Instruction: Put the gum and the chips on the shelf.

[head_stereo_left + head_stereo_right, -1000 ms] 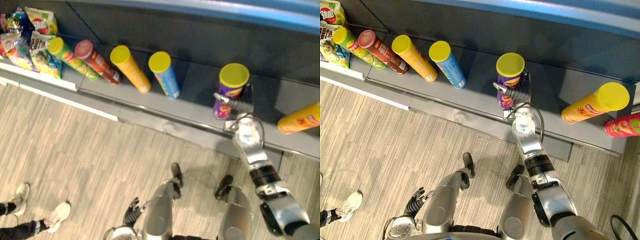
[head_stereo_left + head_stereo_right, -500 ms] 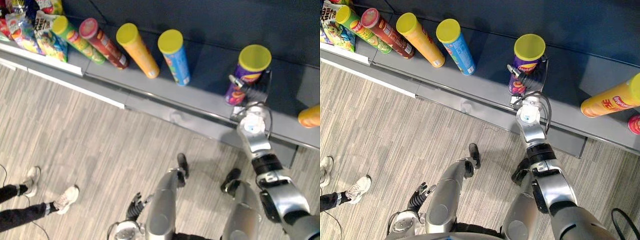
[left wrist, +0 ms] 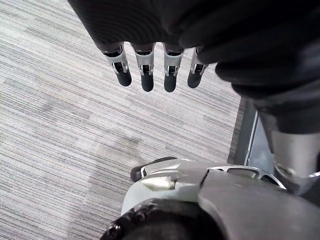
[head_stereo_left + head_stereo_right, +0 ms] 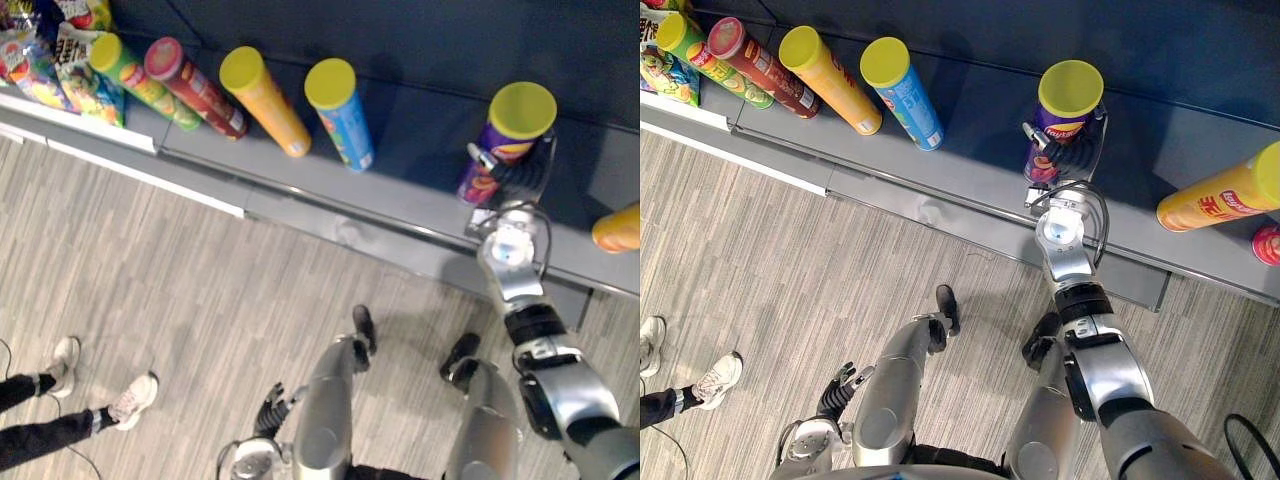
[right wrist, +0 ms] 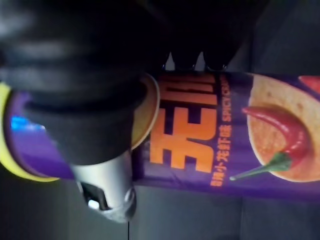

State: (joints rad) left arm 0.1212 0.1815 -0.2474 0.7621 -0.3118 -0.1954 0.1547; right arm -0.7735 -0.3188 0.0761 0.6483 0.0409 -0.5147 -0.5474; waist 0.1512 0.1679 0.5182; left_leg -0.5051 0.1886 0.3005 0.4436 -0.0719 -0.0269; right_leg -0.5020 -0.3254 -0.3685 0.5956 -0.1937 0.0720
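Now the fingers [image 4: 1072, 158] of the right hand [image 4: 1062, 160] curl round the body of the purple can [image 4: 1068, 105] of chips and grip it. In the right wrist view the thumb [image 5: 105, 185] lies across the can's printed front while the other fingertips reach round its far side. The can is held nearly upright over the shelf [image 4: 970, 170], yellow lid up, close to the shelf's front edge. The right arm reaches up to it from the lower right.

Left of the purple can, and well apart from it, four more cans stand in a row along the shelf. A blue can [image 4: 340, 115] is nearest, then an orange can [image 4: 265, 105], a red can [image 4: 195, 88] and a green can [image 4: 135, 80], the last two close together. Beyond them, at the shelf's left end, snack bags [image 4: 50, 60] are packed together. To the right of the purple can, apart from it, is a second orange can [image 4: 1215, 200]. A pink can [image 4: 1268, 245] shows at the right end, near the front edge.

The left hand [image 4: 840, 385] hangs low over the floor [image 4: 180, 270], away from the shelf. Its fingers [image 3: 146, 77] are straight, side by side, and hold nothing. A person's shoes [image 4: 125, 398] rest on the floor off to the left.
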